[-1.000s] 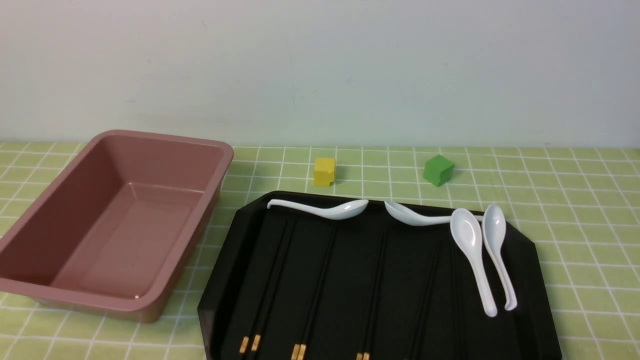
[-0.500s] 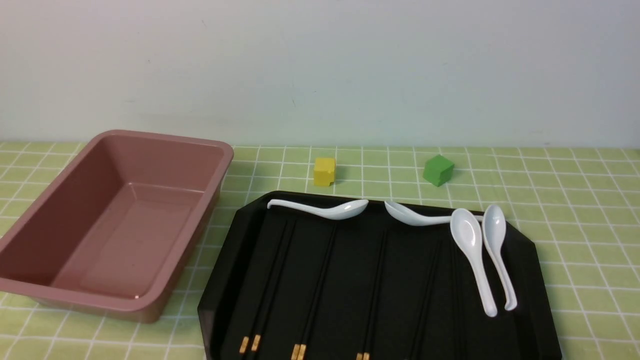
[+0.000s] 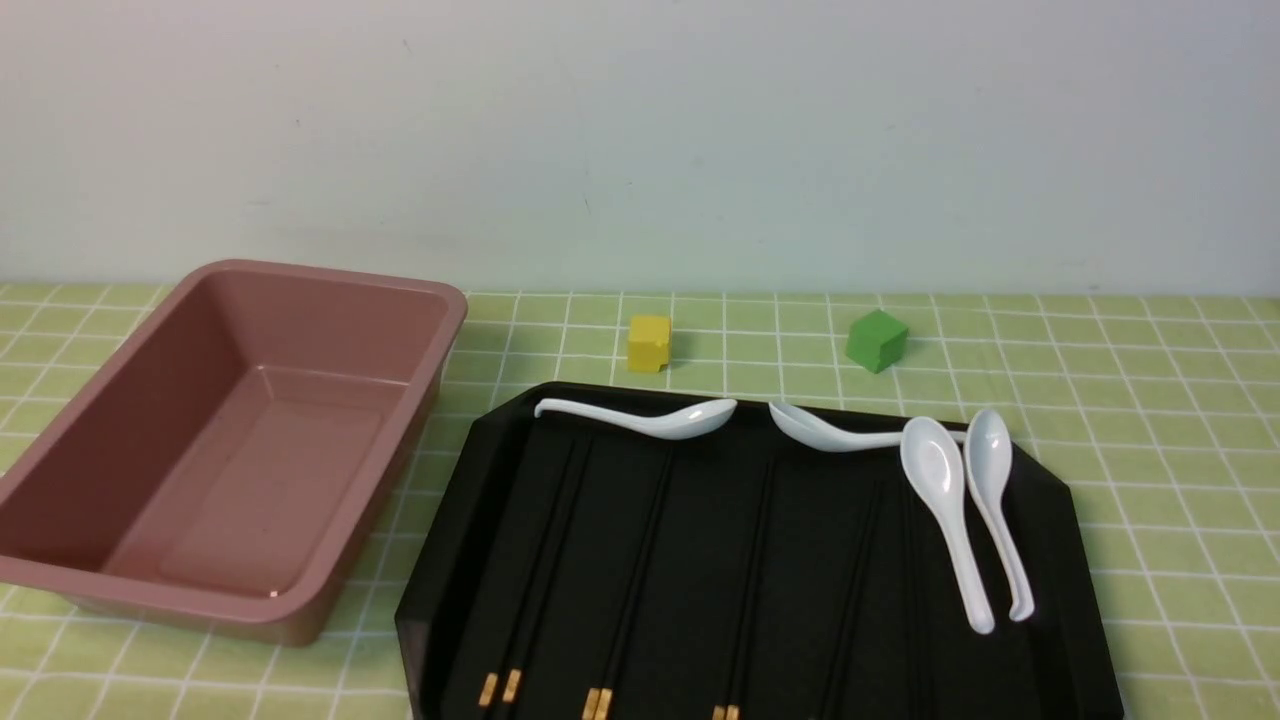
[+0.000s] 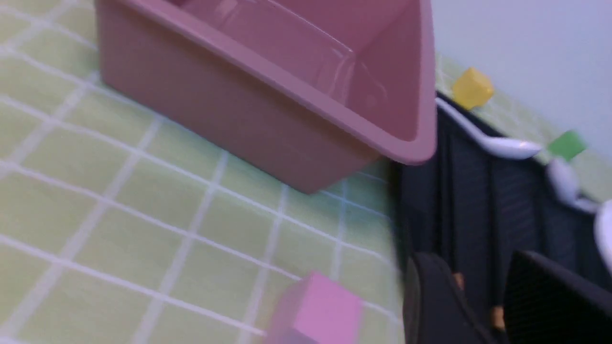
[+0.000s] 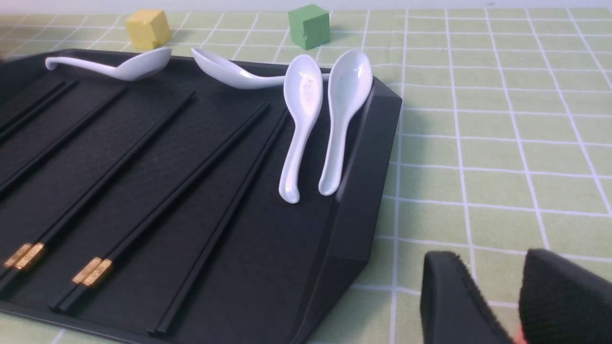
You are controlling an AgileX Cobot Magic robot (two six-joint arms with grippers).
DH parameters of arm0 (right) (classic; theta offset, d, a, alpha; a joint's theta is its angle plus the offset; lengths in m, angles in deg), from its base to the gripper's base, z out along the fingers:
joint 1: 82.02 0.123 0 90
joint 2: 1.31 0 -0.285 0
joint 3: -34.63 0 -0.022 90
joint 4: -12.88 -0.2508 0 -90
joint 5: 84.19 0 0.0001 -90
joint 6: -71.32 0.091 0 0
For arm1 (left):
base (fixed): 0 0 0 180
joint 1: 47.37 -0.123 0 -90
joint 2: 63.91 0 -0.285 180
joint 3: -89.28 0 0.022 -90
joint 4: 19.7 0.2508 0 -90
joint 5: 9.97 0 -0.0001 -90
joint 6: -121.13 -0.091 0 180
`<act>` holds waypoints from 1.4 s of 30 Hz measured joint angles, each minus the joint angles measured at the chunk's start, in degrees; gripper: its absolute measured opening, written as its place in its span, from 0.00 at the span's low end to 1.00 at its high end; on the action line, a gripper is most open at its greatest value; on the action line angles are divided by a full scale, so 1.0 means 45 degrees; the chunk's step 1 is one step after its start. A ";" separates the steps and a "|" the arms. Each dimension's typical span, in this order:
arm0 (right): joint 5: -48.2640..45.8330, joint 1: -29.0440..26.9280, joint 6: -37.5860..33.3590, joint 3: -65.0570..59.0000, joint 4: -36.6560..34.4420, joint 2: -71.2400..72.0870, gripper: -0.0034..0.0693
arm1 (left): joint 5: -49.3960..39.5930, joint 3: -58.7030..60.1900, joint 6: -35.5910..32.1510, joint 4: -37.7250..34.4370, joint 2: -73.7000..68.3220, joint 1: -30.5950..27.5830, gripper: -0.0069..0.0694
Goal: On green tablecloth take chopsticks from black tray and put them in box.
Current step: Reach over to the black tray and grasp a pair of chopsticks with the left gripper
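1. The left fingers (image 4: 430, 296) are set apart and nothing is gripped. Through the gap the gold bands of the chopsticks (image 4: 459, 280) are seen, so the fingers are judged to hang short of the tray.
2. The right fingers (image 5: 454, 296) are likewise parted and empty. They are poised over the green tablecloth (image 3: 1150, 400), just off the 4 o'clock side of the black tray (image 3: 470, 540).
3. The chopsticks are laid flat in the tray in several pairs, tips toward 12 o'clock and banded ends toward 6 o'clock. None has been moved yet. The box (image 3: 300, 340) stands empty at the tray's 9 o'clock, just beside it.
4. White spoons (image 3: 945, 500) are spread along the tray's 12 o'clock rim and down its 2 o'clock side. A yellow cube (image 3: 649, 343) and a green cube (image 3: 877, 340) sit beyond the rim at 12 o'clock.
5. The sticks are judged light, stiff, very thin and smooth, so slipping or rolling may be expected. Little height is offered above the glossy tray floor. A pair is best pinched across both sticks, near the banded end, where it is thickest.
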 joint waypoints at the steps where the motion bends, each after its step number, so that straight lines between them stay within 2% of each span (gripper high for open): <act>1: 0.0000 0.0000 0.0000 0.0000 0.0000 0.0000 0.38 | 0.0038 0.0000 0.1144 -0.1753 0.0000 0.0000 0.40; 6: 0.0000 0.0000 0.0000 0.0000 0.0000 0.0000 0.38 | 0.0207 0.0000 0.2877 -0.5136 0.0000 0.0000 0.40; 12: 0.0000 0.0000 0.0000 0.0000 0.0000 0.0000 0.38 | 0.1202 -0.0025 0.3048 -0.6390 0.0000 0.0000 0.40; 15: 0.0000 0.0000 0.0000 0.0000 0.0000 0.0000 0.38 | 0.1258 -0.0762 0.2429 -0.6548 0.0000 0.0000 0.38; 19: 0.0000 0.0000 0.0000 0.0000 0.0000 0.0000 0.38 | 0.0955 -0.2844 0.1000 -0.5890 -0.0380 0.0000 0.22; 22: 0.0000 0.0000 0.0000 0.0000 0.0000 0.0000 0.38 | -0.0925 -0.4806 0.0364 -0.4536 -0.2016 0.0000 0.08; 28: 0.0000 0.0000 0.0000 0.0000 0.0000 0.0000 0.38 | -0.7899 -0.7918 0.0074 -0.0534 -0.8155 0.0000 0.07; 31: 0.0000 0.0000 0.0000 0.0000 0.0000 0.0000 0.38 | -0.9709 -0.9136 -0.0336 0.0596 -1.0933 0.0000 0.07; 35: 0.0000 0.0000 0.0000 0.0000 0.0000 0.0000 0.38 | -0.9606 -1.0006 -0.0514 0.0856 -1.3306 0.0000 0.07; 38: 0.0000 0.0000 0.0000 0.0000 0.0000 0.0000 0.38 | -0.8951 -1.0644 -0.0564 0.0244 -1.4678 0.0153 0.07; 42: 0.0000 0.0000 0.0000 0.0000 0.0000 0.0000 0.38 | -0.7985 -1.1337 -0.0108 0.0053 -1.5400 0.1743 0.07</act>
